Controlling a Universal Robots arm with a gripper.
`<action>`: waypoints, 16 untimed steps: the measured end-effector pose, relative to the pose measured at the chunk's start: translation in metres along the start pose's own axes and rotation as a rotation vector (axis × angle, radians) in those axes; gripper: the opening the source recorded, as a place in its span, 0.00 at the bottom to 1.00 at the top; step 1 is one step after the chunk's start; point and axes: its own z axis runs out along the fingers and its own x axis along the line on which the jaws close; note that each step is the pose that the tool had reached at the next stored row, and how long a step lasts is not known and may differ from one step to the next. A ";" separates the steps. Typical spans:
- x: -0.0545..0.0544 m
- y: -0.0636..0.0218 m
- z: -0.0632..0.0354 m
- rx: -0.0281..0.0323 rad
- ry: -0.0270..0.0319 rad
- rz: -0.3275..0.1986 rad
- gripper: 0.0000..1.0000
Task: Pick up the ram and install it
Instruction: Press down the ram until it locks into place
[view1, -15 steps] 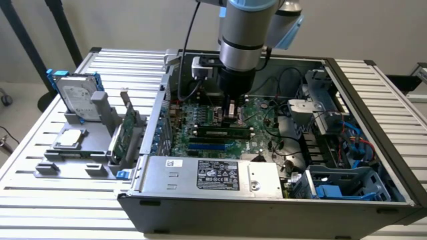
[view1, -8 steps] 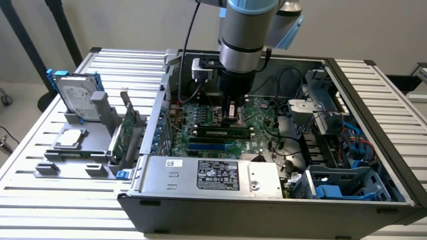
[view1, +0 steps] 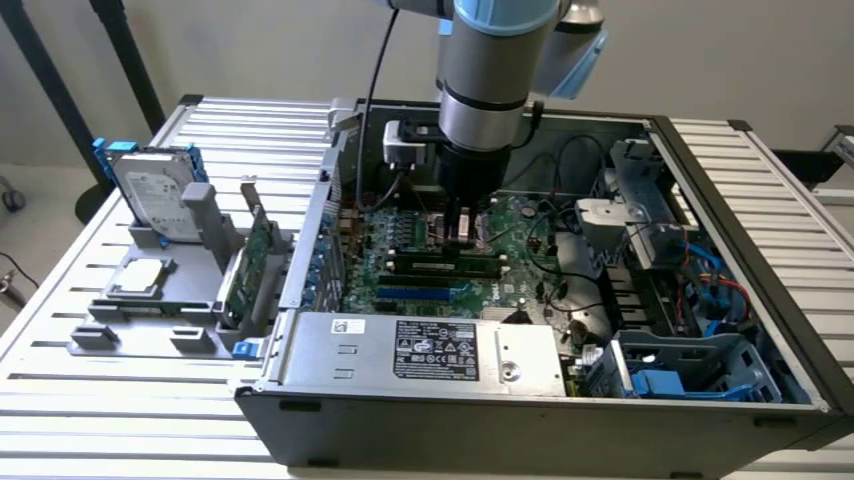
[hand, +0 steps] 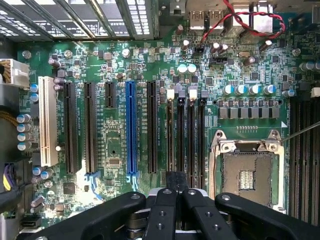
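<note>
1. I am looking at an open desktop computer case (view1: 534, 400) lying on its side on a slatted metal bench (view1: 120, 390), with the robot arm (view1: 501, 60) reaching straight down into it.
2. The gripper (hand: 176, 192) sits low over the green motherboard (hand: 115, 145), near the middle of the case. Its black fingers (hand: 165, 210) are clenched together, with no gap between them.
3. In the wrist view, the fingertips meet right at the near end of a bank of long black memory slots (hand: 185, 135) with white end clips. No thin stick is pinched between them, but I cannot tell whether they press down on a slot.
4. In the exterior view, the ram (view1: 447, 267), a narrow green stick with dark chips, lies along the slots on the motherboard, just below the gripper and towards the case's front edge. It looks seated there, though I cannot be sure.
5. The empty silver processor socket (hand: 247, 172) is just beside the memory slots. On their other side stand several black expansion slots, one blue slot (hand: 131, 127) and one white slot (hand: 48, 122).
6. A silver power supply (view1: 427, 350) with a label fills the case's front edge.
7. On the bench, near its edge at the exterior view's left, a grey holder (view1: 147, 310) carries a hard drive (view1: 154, 195) standing upright and a tall green expansion card (view1: 254, 260).
</note>
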 end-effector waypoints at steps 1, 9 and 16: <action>0.000 0.0000 0.0005 0.0001 -0.0003 0.000 0.11; 0.000 -0.0002 0.0019 0.0009 -0.0035 -0.001 0.11; -0.001 -0.0001 0.0019 0.0009 -0.0033 -0.003 0.11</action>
